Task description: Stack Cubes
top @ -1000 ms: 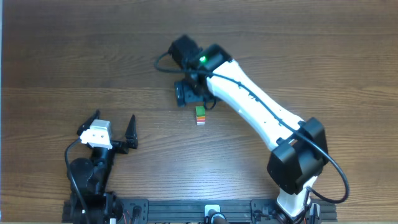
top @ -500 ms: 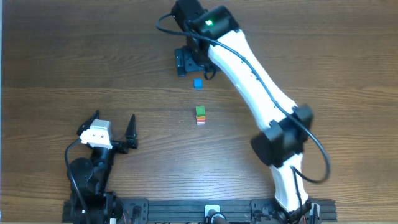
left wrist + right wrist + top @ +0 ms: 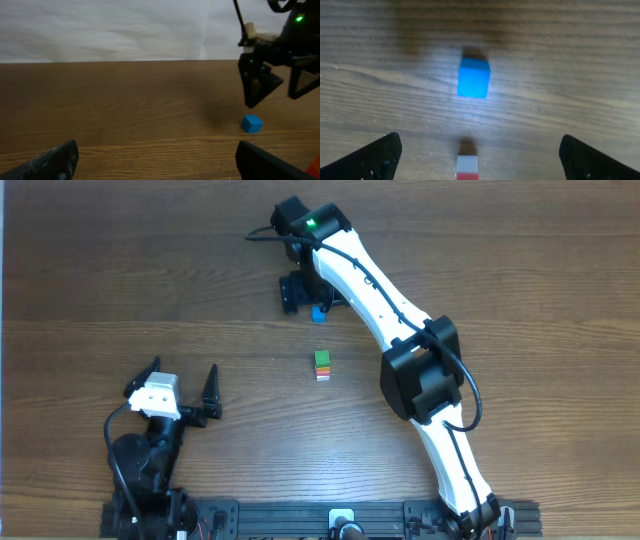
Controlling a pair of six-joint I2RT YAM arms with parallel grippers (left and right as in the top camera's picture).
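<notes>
1. Small blue cube (image 3: pixel 473 77). It lay alone on the dark brown wooden tabletop (image 3: pixel 520 270), flat on one face. From above, the right gripper covered part of it.

2. Short stack of small cubes (image 3: pixel 322 365). It was green on top, orange-red beneath and white at the base. It stood near the table's middle, apart from the blue cube and on the side nearer the arm bases. The number of cubes could not be counted with certainty. In the right wrist view the stack was cut off at the frame edge, with a white face and a red strip showing. In the left wrist view a red sliver sat at the frame edge.

3. Right gripper (image 3: pixel 272 92), black, two-fingered. It hung above the blue cube without touching it. The jaws were spread wide with nothing between them. One finger was partly cut off in the left wrist view.

4. Left gripper (image 3: pixel 184 380), black with a white wrist block. It sat close to its own base, well apart from both the cube and the stack. The jaws were wide and empty.
</notes>
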